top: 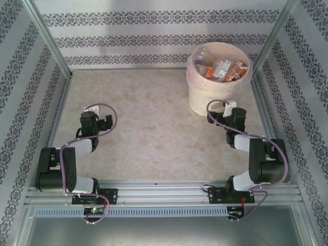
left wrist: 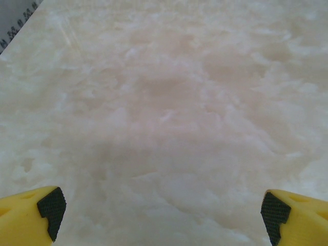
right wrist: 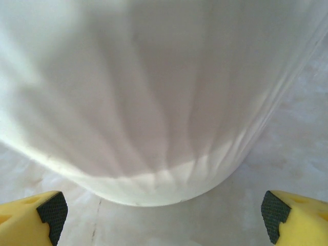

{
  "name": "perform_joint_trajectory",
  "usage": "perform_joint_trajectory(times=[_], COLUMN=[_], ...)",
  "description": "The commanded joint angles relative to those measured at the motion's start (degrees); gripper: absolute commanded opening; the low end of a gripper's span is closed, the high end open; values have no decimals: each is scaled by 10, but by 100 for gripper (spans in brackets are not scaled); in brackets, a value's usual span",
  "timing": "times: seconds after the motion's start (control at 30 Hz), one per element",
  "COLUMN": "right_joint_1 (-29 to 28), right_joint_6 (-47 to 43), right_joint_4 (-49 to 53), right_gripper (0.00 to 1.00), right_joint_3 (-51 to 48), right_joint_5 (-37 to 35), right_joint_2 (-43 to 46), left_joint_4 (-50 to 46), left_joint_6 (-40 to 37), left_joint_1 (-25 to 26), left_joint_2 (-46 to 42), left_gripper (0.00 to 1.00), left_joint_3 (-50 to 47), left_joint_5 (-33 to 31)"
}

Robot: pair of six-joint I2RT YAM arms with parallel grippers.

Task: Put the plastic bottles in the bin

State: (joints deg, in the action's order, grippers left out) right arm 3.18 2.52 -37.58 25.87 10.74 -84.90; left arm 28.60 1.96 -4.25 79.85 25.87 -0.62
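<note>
1. Left claw point(left wrist: 164, 214) and right claw point(right wrist: 164, 214) gape, empty.
2. Crushed clear plastic bottles point(top: 221, 69) lie in the round cream bin point(right wrist: 154, 102) just ahead of my right claw.
3. Light, springy, slick, I judge; grip mid-body.

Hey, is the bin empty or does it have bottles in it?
Not empty. Seen from above, the bin stands upright with several crushed bottles piled inside, reaching close to its rim.

The right wrist view crops the bin point(right wrist: 154, 92) at top; overhead, its bottles point(top: 221, 69) are uncountably small.
</note>
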Motion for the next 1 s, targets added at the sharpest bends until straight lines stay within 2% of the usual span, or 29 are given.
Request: perform_joint_trajectory(times=[0.0,0.03,0.1,0.17,0.27,0.3,0.33,0.97], right_joint_1=[-18,-17,-23,-28,-28,-30,-32,-38], right_joint_6=[-25,-10,-7,-7,-7,-8,-9,-11], right_joint_4=[-153,-175,-117,-136,-131,-127,-128,-127], right_gripper=[98,98,98,98,98,98,98,98], right_joint_3=[-42,-49,-32,-37,-35,-35,-35,-35], right_joint_5=[5,-23,-66,-80,-85,-88,-93,-108], right_joint_2=[-18,-27,-13,-19,-16,-15,-16,-15], left_joint_4=[93,114,101,118,233,199,222,213], left_joint_6=[24,21,16,3,-12,6,7,5], left_joint_1=[-5,-3,0,15,55,57,57,57], left_joint_2=[13,30,52,65,103,90,97,94], left_gripper=[100,100,100,100,100,100,100,100], left_joint_3=[-9,-9,8,4,-36,-32,-36,-34], left_joint_5=[53,60,61,53,-43,-85,-99,-91])
